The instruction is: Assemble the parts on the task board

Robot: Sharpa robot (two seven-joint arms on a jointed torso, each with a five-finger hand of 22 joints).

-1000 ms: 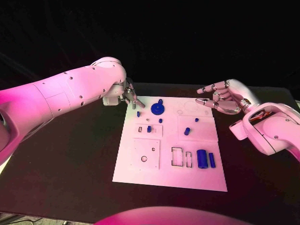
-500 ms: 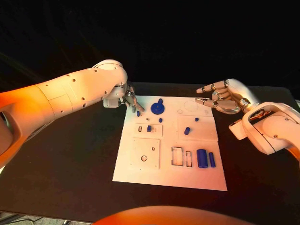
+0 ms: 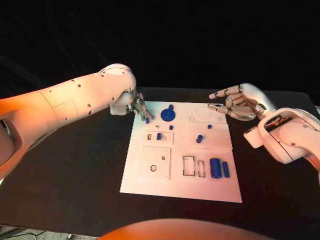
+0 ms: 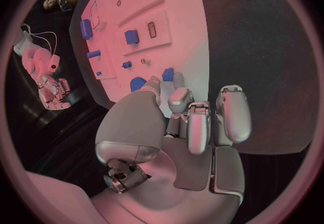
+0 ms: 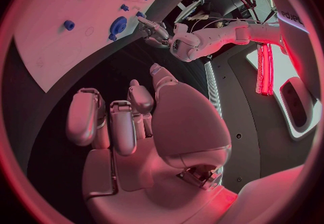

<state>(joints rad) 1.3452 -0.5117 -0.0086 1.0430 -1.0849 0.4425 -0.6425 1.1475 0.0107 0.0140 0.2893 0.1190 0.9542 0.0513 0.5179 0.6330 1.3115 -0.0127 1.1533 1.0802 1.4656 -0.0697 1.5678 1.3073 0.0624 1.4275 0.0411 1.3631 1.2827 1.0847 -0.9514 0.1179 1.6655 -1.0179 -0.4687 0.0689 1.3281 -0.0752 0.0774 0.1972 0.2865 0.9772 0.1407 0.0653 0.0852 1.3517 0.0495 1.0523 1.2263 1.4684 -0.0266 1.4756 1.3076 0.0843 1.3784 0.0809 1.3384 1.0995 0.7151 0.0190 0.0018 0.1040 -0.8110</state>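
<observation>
black table point(image 3: 73, 170), white task board point(image 3: 160, 185) lying flat at its middle

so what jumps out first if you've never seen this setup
The white task board in the middle of the black table, dotted with small blue parts. Then the two silver hands at its far corners: left hand beside a blue piece, right hand hovering open.

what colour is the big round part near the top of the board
Blue. The round part stands out against the white task board, clearest in the head view.
</observation>
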